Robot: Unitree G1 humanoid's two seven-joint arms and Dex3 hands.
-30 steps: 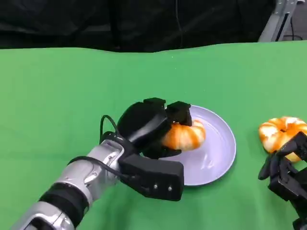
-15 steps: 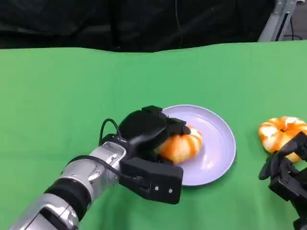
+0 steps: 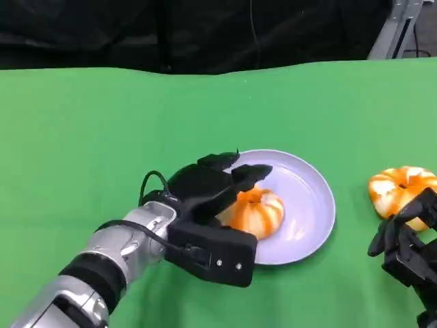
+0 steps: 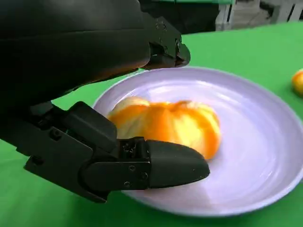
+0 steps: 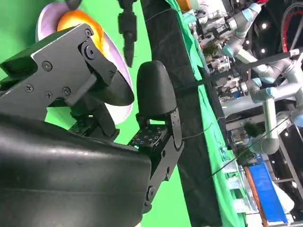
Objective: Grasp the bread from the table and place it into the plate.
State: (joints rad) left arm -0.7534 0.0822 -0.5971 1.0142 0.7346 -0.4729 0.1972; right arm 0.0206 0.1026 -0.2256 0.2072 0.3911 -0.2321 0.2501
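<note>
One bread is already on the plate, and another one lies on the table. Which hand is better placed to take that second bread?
The right hand, most likely. It sits just beside the bread on the table, at the robot's right. The left hand is over the plate, by the bread lying there, much farther away.

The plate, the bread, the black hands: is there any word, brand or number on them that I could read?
None can be read.
The plate is plain.
The bread on it and the second bread on the table bear no marks.
The left hand and right hand show screws but no lettering.
</note>
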